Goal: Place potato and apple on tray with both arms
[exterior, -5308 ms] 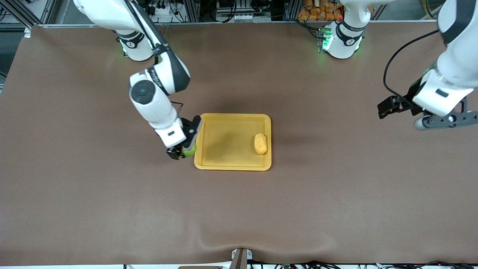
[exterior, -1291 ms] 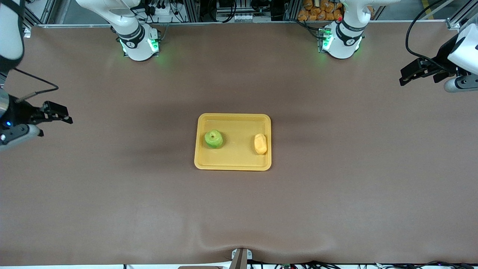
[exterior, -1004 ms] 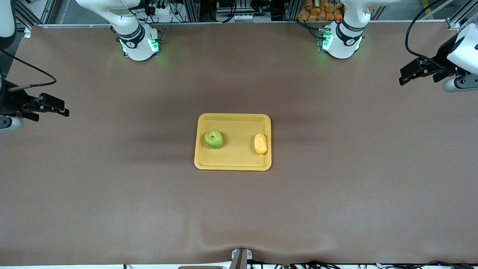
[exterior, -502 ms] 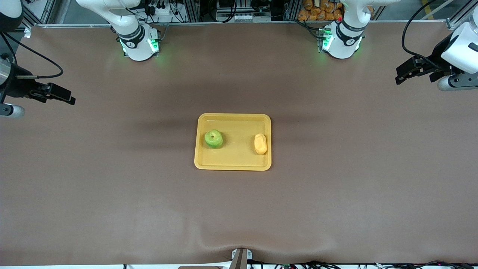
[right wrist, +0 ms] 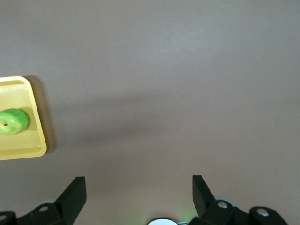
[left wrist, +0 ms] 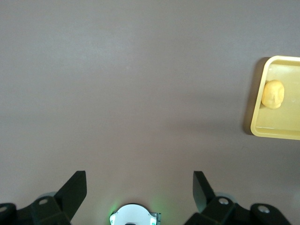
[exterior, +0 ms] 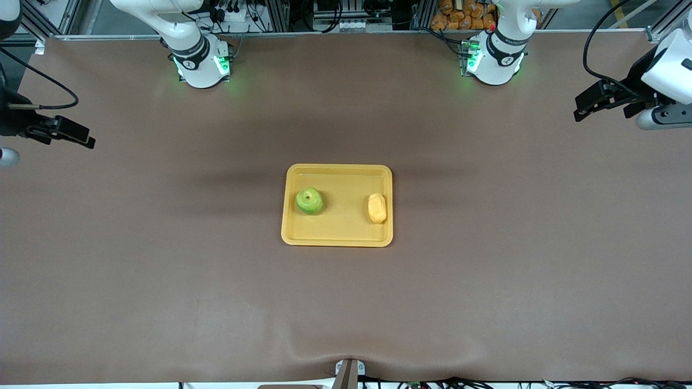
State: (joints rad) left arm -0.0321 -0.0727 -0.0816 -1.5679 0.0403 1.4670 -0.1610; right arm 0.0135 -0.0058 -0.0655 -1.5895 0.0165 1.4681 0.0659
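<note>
Flat yellow plastic tray (exterior: 337, 237), rounded corners, low rim, on the matte brown table (exterior: 486, 270). On the tray: round green apple (exterior: 309, 200) toward the right arm's end, smooth yellow-orange oblong potato (exterior: 377, 208) toward the left arm's end. Left gripper (left wrist: 139, 190) and right gripper (right wrist: 139, 190) both spread wide, empty, hanging over bare table well apart from the tray.
</note>
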